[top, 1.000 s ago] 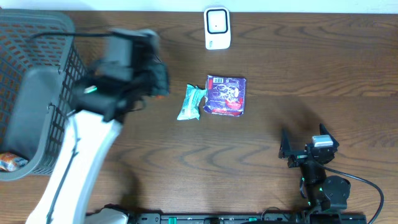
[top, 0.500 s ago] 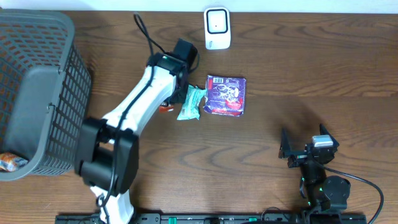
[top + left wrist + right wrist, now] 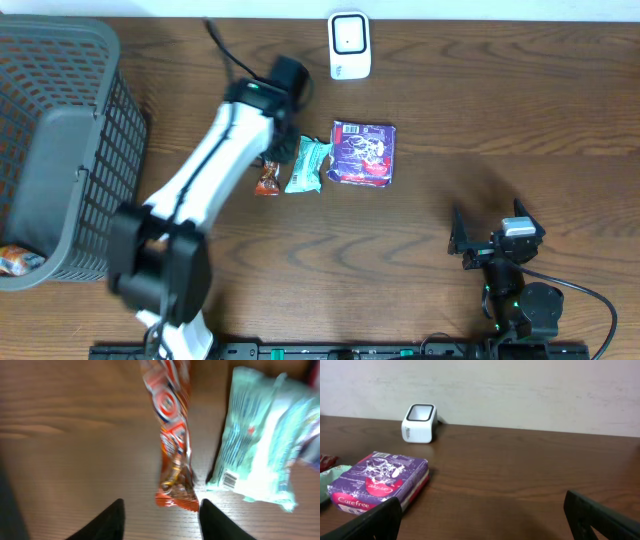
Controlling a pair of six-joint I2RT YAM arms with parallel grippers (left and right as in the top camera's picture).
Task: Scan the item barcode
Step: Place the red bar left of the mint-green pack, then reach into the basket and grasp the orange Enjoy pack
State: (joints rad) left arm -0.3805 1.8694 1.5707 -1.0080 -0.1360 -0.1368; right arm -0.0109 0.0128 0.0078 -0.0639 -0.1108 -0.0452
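Orange and red foil marks the item under inspection: a slim snack wrapper [image 3: 266,180] lying flat on the dark wood bench [image 3: 480,110], lengthwise from near to far, left of centre. The left wrist view shows the left fingers [image 3: 107,522] standing apart, one on either side of the wrapper's crimped near end; the wrapper rests on the bench and is not clamped. From overhead the white left arm [image 3: 215,160] reaches diagonally from the near left edge toward the far centre and hides those fingers. Just right of the wrapper lies a mint-green packet [image 3: 308,165], a small barcode visible on its near corner in the left wrist view. Right of that, touching or almost touching it, lies a purple pack [image 3: 363,152] with "Carefree" readable on its red edge in the right wrist view. The white scanner [image 3: 349,45] stands upright at the far edge of the bench, beyond the purple pack and well apart from the wrapper. A grey mesh basket [image 3: 60,60] occupies the left end, with one item partly visible at its near corner. The right fingers [image 3: 600,520] are spread wide, holding nothing, at the near right of the bench.
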